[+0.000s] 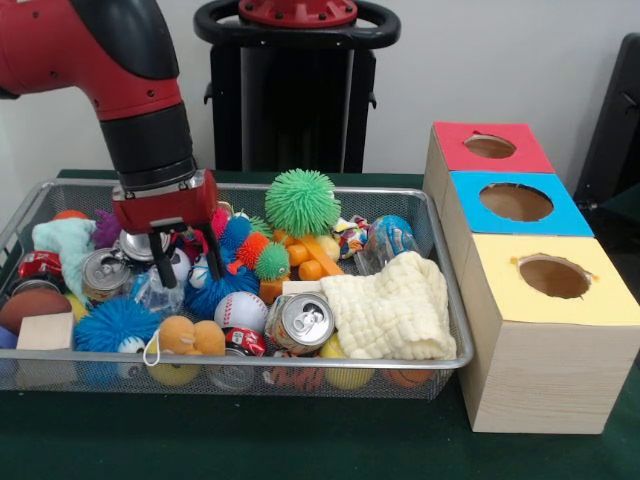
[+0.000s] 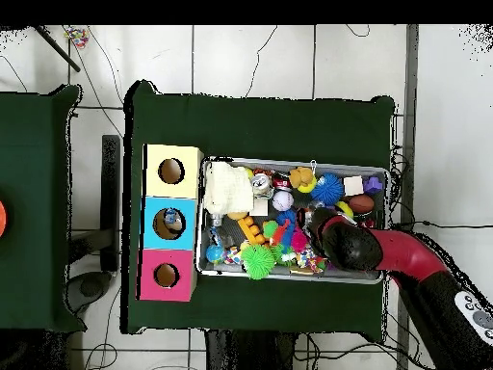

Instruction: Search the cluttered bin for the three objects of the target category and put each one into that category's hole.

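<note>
A: Start from the wire bin [image 1: 448, 300] and work from its near rim backward. What do you count?

B: Against the near rim, one silver can [image 1: 300, 322] tilted, top toward the camera. Just beside it sit one baseball [image 1: 241, 311], one cream knitted cloth [image 1: 393, 315] and one tan plush toy [image 1: 191, 337]. At the bin's near corner, away from the boxes, there is one plain wooden block [image 1: 46, 331] with one blue spiky ball [image 1: 115, 322] next to it.

A: And further in?

B: A second can [image 1: 104, 273] stands upright at the side of the bin away from the boxes, near a small red toy car [image 1: 40, 265]. Toward the far rim, one big green spiky ball [image 1: 302, 201] rises above the clutter, with a smaller green one [image 1: 271, 261] just in front of it.

A: The arm?

B: The gripper [image 1: 185, 262] is down inside the bin, beside the upright can. Its jaws are parted, two black prongs apart, gripping nothing I can make out.

A: The holes?

B: Three boxes in a row beside the bin on the green worktop [image 1: 300, 445], one round hole each: yellow box [image 1: 550, 285] nearest, blue box [image 1: 515, 204] in between, red box [image 1: 490, 147] farthest. In the overhead view something small lies inside the blue box's hole; I cannot tell what.
</note>
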Controlling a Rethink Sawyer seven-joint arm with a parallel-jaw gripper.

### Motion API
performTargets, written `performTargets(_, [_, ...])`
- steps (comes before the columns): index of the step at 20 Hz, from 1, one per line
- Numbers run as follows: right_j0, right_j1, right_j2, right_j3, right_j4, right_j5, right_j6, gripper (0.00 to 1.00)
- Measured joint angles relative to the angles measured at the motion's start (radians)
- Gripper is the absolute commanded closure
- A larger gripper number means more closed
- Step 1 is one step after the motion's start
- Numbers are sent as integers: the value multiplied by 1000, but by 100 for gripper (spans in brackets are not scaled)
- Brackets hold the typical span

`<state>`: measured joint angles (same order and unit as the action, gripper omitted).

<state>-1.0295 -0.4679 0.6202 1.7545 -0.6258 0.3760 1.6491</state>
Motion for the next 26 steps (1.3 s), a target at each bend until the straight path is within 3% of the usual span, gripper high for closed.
performTargets(16, [-6,-1,11,-24,-5,22,0,0])
performTargets(26, [-6,23,26,-115,-8,76,0,0])
